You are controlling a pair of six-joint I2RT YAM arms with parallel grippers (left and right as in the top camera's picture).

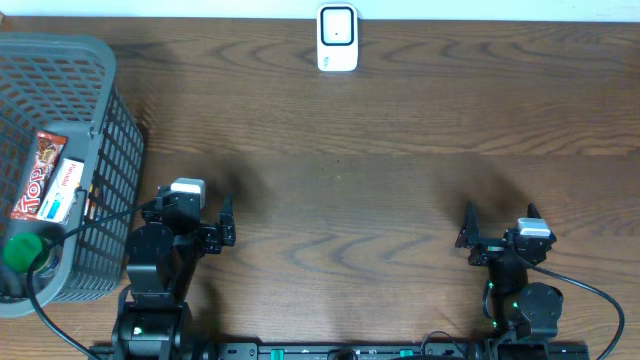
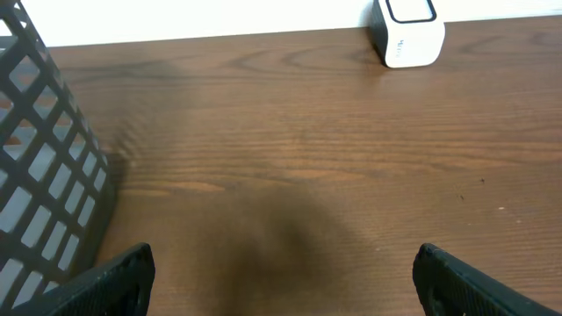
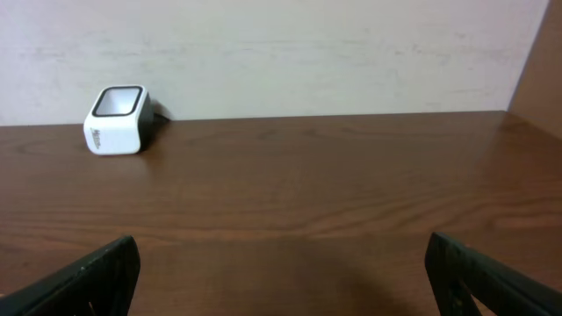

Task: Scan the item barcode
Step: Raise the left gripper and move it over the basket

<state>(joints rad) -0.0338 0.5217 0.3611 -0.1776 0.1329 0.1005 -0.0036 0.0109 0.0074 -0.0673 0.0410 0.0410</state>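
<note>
Figure: Workspace surroundings, as I see them from the remote station.
A dark brown wood-grain table (image 1: 400, 130) fills the overhead view. Its far edge meets a pale off-white matte wall (image 3: 307, 53). I see the wall only as a thin strip from overhead, and as a broad plain surface from the right wrist. The light is even and diffuse, leaving soft blurred shadows (image 2: 272, 246) on the tabletop.

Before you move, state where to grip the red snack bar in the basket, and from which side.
Probably best: pinch the snack bar across its narrow width, near mid-length, coming straight down from above. The basket has mesh walls that block every sideways approach, and only its top is open.
</note>
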